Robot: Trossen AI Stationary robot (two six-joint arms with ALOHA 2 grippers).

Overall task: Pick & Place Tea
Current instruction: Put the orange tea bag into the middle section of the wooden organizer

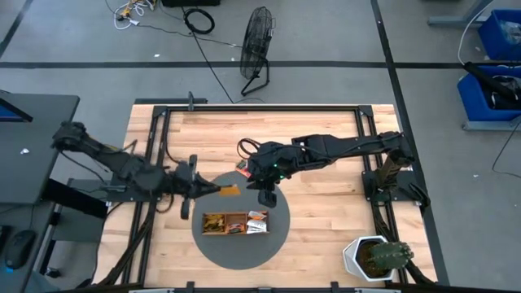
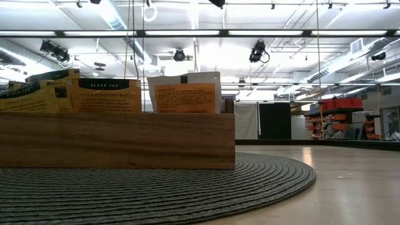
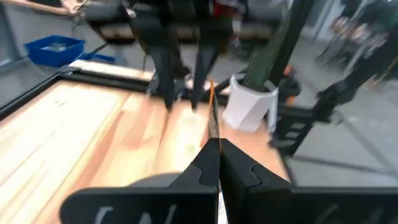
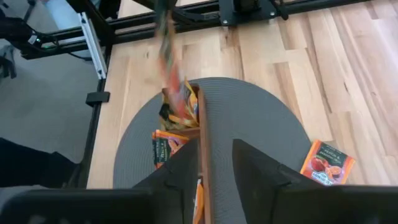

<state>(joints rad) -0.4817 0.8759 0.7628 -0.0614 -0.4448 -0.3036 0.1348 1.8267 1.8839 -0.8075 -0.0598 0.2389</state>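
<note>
My left gripper (image 1: 213, 190) is shut on an orange tea sachet (image 1: 229, 190) above the far-left rim of the round grey mat (image 1: 269, 244). In the left wrist view the sachet (image 3: 212, 118) shows edge-on. The wooden tray (image 1: 234, 222) sits on the mat with several sachets (image 2: 103, 95) standing in its compartments. My right gripper (image 1: 267, 198) hovers partly open over the mat's far part, beyond the tray. A red-orange sachet (image 4: 326, 163) lies flat at the mat's far edge (image 1: 242, 168). My left gripper pinches the orange sachet's near edge (image 3: 214, 138) between its two fingers, coming level from the table's left. The sachet sticks out past the fingertips toward the right and is lifted clear of mat and tray.
A white pot with a cactus (image 1: 376, 257) stands at the near right corner. The black metal frame (image 1: 260, 107) runs round the wooden table top. Bare wood (image 1: 326, 203) lies right of the mat.
</note>
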